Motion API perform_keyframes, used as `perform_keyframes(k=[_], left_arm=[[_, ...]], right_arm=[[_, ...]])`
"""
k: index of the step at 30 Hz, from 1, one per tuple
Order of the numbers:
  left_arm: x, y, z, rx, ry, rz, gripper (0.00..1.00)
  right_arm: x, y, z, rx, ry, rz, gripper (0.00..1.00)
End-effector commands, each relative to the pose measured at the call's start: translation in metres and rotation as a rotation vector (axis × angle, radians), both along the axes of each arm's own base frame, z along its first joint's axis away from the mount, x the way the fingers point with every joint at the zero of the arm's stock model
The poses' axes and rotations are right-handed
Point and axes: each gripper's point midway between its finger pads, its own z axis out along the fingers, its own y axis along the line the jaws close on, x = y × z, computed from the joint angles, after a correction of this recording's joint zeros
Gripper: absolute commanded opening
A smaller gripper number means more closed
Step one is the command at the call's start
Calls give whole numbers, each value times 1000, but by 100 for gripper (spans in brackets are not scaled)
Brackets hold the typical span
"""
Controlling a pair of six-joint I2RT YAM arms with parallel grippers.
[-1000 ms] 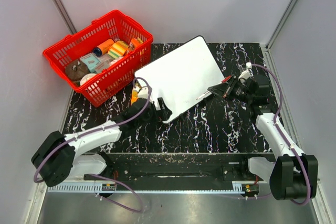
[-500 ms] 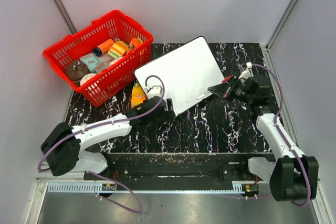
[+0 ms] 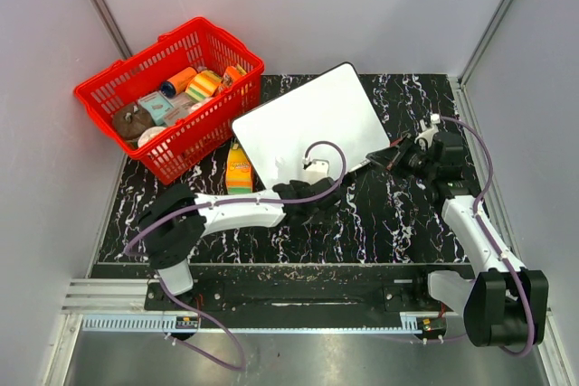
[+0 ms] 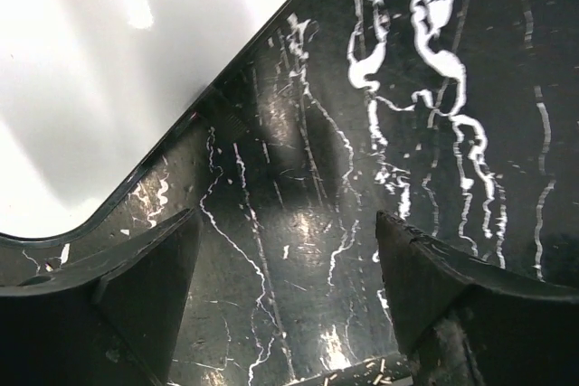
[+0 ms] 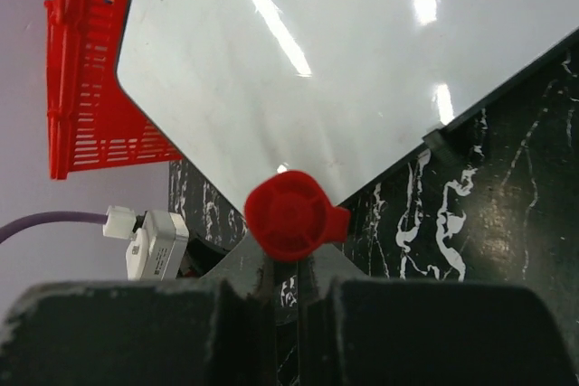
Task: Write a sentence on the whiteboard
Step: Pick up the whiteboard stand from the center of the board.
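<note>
- Black marbled table (image 3: 389, 214) underneath, and the whiteboard (image 3: 308, 124) lies across its middle, skewed, one rounded corner out toward 1 o'clock and the opposite one toward 7.
- The board's face reads plain white with streaks of glare, and a thin dark rim runs round it.
- Left gripper (image 4: 285, 268) is down at the board's 6 o'clock edge. Its fingers (image 4: 145, 296) are spread wide with only bare table between them. In the wrist view the board's rim crosses at 10 o'clock.
- Right gripper (image 3: 391, 156) sits at the board's 4 o'clock, pinched tight on the pen (image 5: 291, 216), whose red cap faces the wrist camera.
- The pen's shaft points toward 8 o'clock and its tip reaches the board's right edge. Whether it touches cannot be told.
- Basket (image 3: 194, 137), bright red and packed with goods, is at the board's 10 o'clock, its near wall right by the board's left corner.
- Orange pack (image 3: 239, 170) lies on the table just off the board's 8 o'clock side, below the basket.
</note>
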Motion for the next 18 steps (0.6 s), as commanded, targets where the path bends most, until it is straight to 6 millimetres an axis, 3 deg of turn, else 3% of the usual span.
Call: perform_keyframes(k=[1, 6, 8, 13, 18], left_arm=[[8, -3, -4, -18, -12, 72, 81], [12, -2, -21, -13, -11, 125, 78], [14, -1, -29, -21, -7, 173, 71], [14, 5, -52, -4, 10, 235, 67], [18, 14, -62, 27, -12, 281, 65]], right_arm=[[6, -17, -6, -41, 9, -103, 0], [6, -18, -7, -48, 9, -106, 0], [6, -19, -9, -51, 11, -110, 0], [6, -20, -12, -60, 14, -109, 0], [5, -19, -15, -62, 17, -103, 0]])
